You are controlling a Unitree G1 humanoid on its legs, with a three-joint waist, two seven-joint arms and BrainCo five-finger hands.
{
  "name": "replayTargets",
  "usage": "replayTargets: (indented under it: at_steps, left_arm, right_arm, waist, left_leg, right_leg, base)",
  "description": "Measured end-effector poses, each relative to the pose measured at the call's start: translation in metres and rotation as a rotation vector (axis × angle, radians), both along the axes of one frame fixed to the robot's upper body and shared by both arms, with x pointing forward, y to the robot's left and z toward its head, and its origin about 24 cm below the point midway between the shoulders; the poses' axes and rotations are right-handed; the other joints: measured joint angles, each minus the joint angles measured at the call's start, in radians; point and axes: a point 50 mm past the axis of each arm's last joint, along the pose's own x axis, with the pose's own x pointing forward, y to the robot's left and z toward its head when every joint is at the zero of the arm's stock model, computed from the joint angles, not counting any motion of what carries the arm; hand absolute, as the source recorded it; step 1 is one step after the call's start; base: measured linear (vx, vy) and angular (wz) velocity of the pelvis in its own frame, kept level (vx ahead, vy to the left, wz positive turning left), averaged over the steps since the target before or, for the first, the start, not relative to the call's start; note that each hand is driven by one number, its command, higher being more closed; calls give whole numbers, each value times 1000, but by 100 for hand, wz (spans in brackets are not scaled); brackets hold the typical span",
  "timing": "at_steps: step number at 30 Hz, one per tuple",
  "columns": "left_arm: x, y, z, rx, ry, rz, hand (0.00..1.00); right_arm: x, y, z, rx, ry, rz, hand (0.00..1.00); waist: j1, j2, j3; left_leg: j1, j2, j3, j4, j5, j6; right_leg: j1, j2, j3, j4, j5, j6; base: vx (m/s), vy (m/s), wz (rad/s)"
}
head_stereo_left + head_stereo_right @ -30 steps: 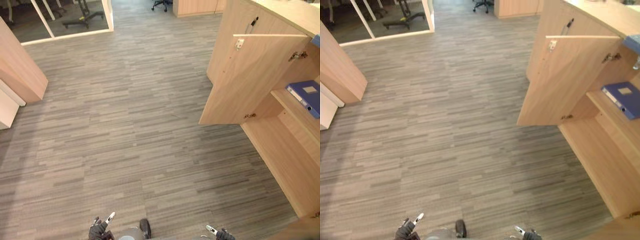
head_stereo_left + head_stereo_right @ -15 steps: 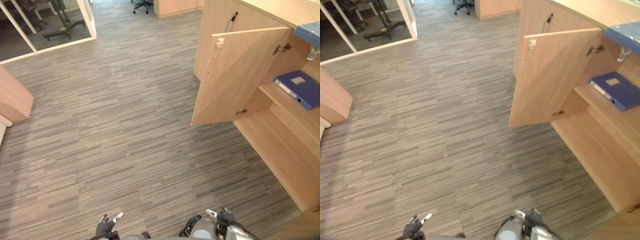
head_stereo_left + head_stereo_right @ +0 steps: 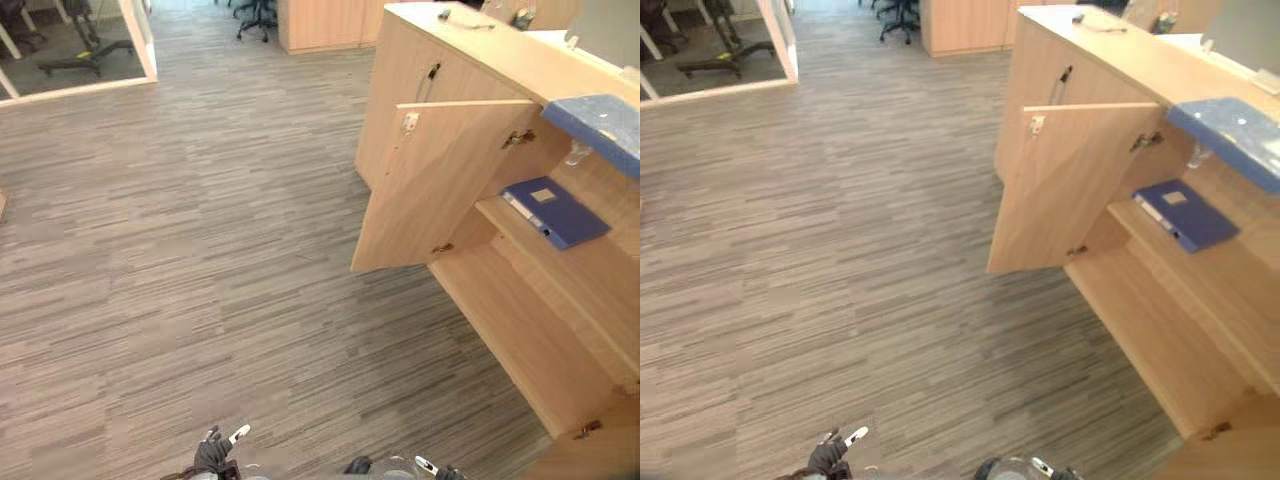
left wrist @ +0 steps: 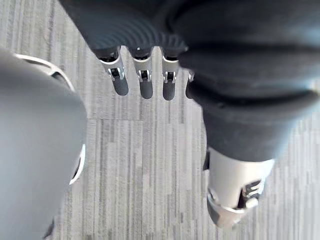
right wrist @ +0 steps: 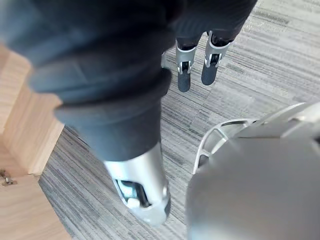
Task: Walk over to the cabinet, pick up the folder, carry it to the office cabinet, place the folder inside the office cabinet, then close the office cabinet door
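Blue folder lies flat on the shelf inside the wooden office cabinet. The cabinet door stands wide open over the grey striped floor. The left hand and the right hand hang low, well apart from the folder, both empty, with fingers straight and a little apart.

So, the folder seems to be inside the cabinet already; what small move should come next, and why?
Probably a step closer to the door, toward its free edge. The folder lies flat on the shelf, the door stands wide open, and the left hand and right hand hang low, open and empty, likely out of reach.
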Motion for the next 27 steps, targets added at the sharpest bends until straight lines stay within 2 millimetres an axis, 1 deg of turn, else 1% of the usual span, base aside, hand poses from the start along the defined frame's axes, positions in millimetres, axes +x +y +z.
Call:
replayTargets:
  at_steps: [1, 2, 3, 4, 5, 6, 7, 8, 9, 10, 11, 12, 13, 14, 15, 17, 19, 22, 23, 25, 27]
  left_arm:
    - [1, -1, 1, -2, -10, 1, 0]
    - [2, -1, 1, -3, -13, 3, 0]
    - [4, 0, 2, 1, -25, 5, 0]
    - [4, 0, 3, 3, -29, 6, 0]
    - [4, 1, 4, 1, -39, 17, 0]
    - [6, 2, 5, -2, -50, 31, 0]
    - [7, 2, 5, -4, -53, 36, 0]
    - [6, 2, 5, -8, -54, 58, 0]
    - [3, 2, 4, -9, -49, 86, 0]
    - [1, 2, 3, -13, -47, 104, 0]
    - [1, 10, 5, 12, -48, 114, 0]
    - [4, 17, 7, 36, -62, 113, 0]
    - [3, 20, 8, 36, -63, 134, 0]
    - [1, 24, 7, 45, -50, 145, 0]
    - [-3, 27, 6, 54, -29, 143, 0]
    - [-10, 29, 4, 59, -3, 142, 0]
    - [-26, 31, 1, 71, 43, 141, 0]
    - [-38, 29, -2, 67, 72, 145, 0]
    - [-40, 29, -2, 68, 77, 145, 0]
    - [-45, 27, -4, 64, 101, 142, 0]
    - [-46, 25, -5, 60, 108, 144, 0]
  right_arm:
    - [2, -2, 1, -6, -2, 5, 0]
    - [2, -4, 1, -11, -4, 5, 0]
    - [9, -4, 2, -12, -22, -4, 0]
    - [11, -4, 2, -12, -27, -8, 0]
    - [13, -4, 3, -9, -33, -17, 0]
    - [14, -3, 3, -9, -36, -24, 0]
    - [14, -3, 3, -7, -36, -29, 0]
    - [12, -4, 3, -10, -33, -34, 0]
    - [8, -6, 2, -16, -25, -35, 0]
    - [6, -5, 2, -14, -22, -36, 0]
    - [2, 7, -1, 17, -12, -33, 0]
    - [3, 16, -2, 41, -14, -35, 0]
    - [4, 17, -2, 45, -16, -34, 0]
    - [4, 17, -2, 46, -19, -33, 0]
    - [5, 17, -2, 45, -24, -27, 0]
    - [5, 19, -2, 51, -24, -21, 0]
    - [6, 22, -3, 62, -27, -11, 0]
    - [6, 21, -2, 55, -26, 5, 0]
    - [6, 20, -2, 54, -26, 11, 0]
    - [8, 17, -2, 43, -26, 48, 0]
    - [9, 15, -1, 33, -31, 63, 0]
  waist:
    - [13, 8, -4]
    - [16, 9, -3]
    - [15, 8, -3]
    - [16, 8, -3]
    - [21, 8, -2]
    - [29, 5, 1]
    - [30, 4, 1]
    - [30, 2, 3]
    - [34, 1, 2]
    - [38, -2, 1]
    - [31, -26, -6]
    - [38, -62, 8]
    - [36, -65, 9]
    - [38, -66, 7]
    - [39, -74, 2]
    - [45, -74, 2]
    - [46, -75, -11]
    - [47, -65, -28]
    - [49, -64, -32]
    - [50, -59, -42]
    - [48, -55, -45]
  left_leg:
    - [-32, 16, -4, 95, -27, 8]
    - [-51, 15, -6, 112, -48, 13]
    - [-98, 9, -7, 106, -73, 12]
    - [-119, 6, -11, 83, -76, 13]
    - [-161, -14, -44, 7, -77, 13]
    - [-189, -46, -96, -88, -73, 7]
    - [-196, -71, -136, -147, -69, 3]
    - [-194, -127, -232, -288, -46, -3]
    - [-171, -177, -318, -375, 76, -2]
    - [-148, -205, -331, -392, 117, 14]
    - [-140, -237, -321, -401, 112, 15]
    - [-160, -264, -345, -354, 104, 16]
    - [-170, -275, -372, -335, 92, 17]
    - [-173, -286, -383, -331, 77, 28]
    - [-168, -298, -373, -343, 71, 35]
    - [-137, -298, -355, -379, 71, 35]
    - [-91, -296, -318, -444, 71, 36]
    - [-48, -288, -276, -522, 77, 39]
    - [-41, -289, -267, -537, 80, 39]
    - [-10, -301, -220, -592, 95, 49]
    - [12, -313, -194, -619, 102, 58]
  right_leg:
    - [25, 7, 44, -17, -6, 4]
    - [34, 7, 62, -27, -6, 5]
    - [45, 6, 93, -44, -4, 5]
    - [48, 5, 109, -48, -4, 6]
    - [55, 1, 141, -53, -3, 14]
    - [64, -14, 173, -54, -4, 35]
    - [71, -24, 189, -54, -5, 46]
    - [84, -50, 218, -50, -10, 82]
    - [94, -76, 255, -39, -19, 118]
    - [101, -85, 272, -42, -16, 137]
    - [104, -110, 284, -63, -6, 152]
    - [98, -124, 284, -83, 13, 144]
    - [101, -126, 289, -96, 26, 151]
    - [108, -129, 293, -123, 44, 150]
    - [113, -137, 295, -149, 71, 152]
    - [115, -140, 308, -161, 88, 146]
    - [102, -143, 339, -166, 94, 153]
    - [65, -145, 395, -168, 96, 157]
    - [55, -147, 406, -167, 98, 159]
    - [8, -169, 443, -140, 99, 161]
    - [-24, -189, 451, -97, 99, 161]
  base:
    - [198, 23, -77]
    - [205, 60, -91]
    - [164, 53, -69]
    - [203, 83, -83]
    - [205, 136, -84]
    - [207, 174, -85]
    - [209, 243, -79]
    - [210, 328, -77]
    - [231, 359, -81]
    - [329, 388, -52]
    - [376, 299, -26]
    - [356, 244, -14]
    - [295, 145, -20]
    - [271, 129, -15]
    - [310, 147, -19]
    - [198, 98, -27]
    - [114, 50, -50]
    - [56, 20, -63]
    - [16, 33, -67]
    - [6, 66, -66]
    - [-1, 94, -48]
